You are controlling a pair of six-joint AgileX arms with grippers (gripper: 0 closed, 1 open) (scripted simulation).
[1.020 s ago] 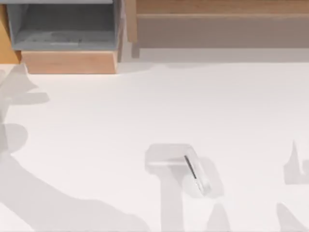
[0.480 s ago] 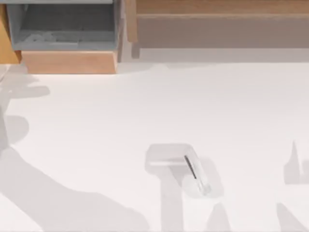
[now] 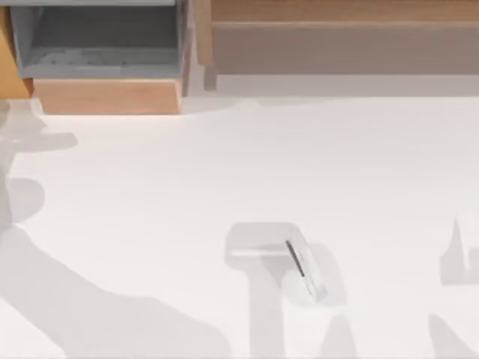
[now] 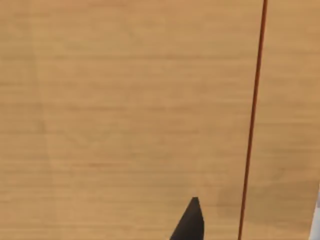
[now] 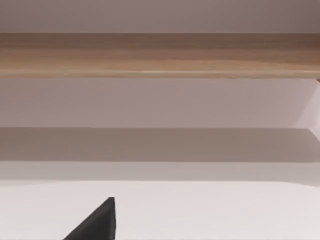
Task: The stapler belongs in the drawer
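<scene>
Left gripper [image 4: 192, 220] facing wood | stapler [image 3: 303, 268] flat, diagonal.

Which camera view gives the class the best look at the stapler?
The top view: the stapler lies whole on the white table, near the front edge. The left wrist view faces tan wood, the right wrist view the brown shelf and table; neither includes it.

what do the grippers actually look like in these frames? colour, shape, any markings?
Little of them shows. In the left wrist view, the left gripper appears as one flat black, pointed, wedge-like fingertip against tan wood. In the right wrist view, the right gripper is a similar matte black triangular tip over the white table. No cables, markings or labels visible.
</scene>
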